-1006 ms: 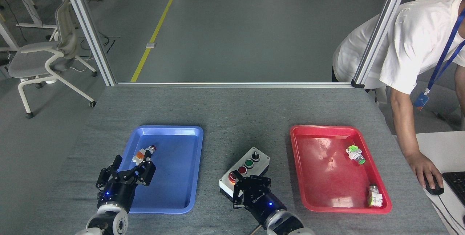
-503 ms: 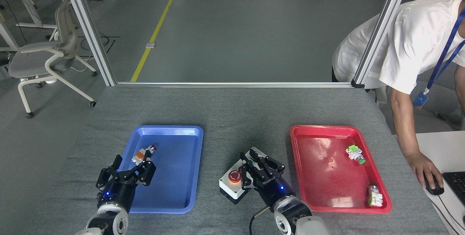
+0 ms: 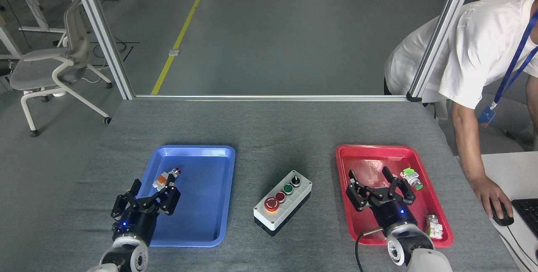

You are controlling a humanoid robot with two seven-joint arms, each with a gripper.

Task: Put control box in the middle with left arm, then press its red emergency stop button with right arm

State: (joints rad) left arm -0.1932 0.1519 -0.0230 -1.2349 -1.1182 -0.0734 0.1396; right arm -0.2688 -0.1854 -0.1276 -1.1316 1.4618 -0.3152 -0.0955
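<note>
The oblong light-grey control box with a black base (image 3: 283,202) lies slantwise on the grey woven fabric table (image 3: 269,129), in the bare stretch between the blue plastic tray (image 3: 227,196) and the red plastic tray (image 3: 437,204), touching neither. Its row of controls runs from the black knob at the far end to the big round red mushroom emergency stop button with a yellow collar (image 3: 271,204) at the near end.

The right black multi-fingered tool (image 3: 380,186) hangs over the red tray, well to the right of the box, fingers spread wide and holding nothing. The left black multi-fingered tool (image 3: 147,194) sits at the near left edge of the blue tray, fingers likewise splayed and empty, well apart from the box.
</note>
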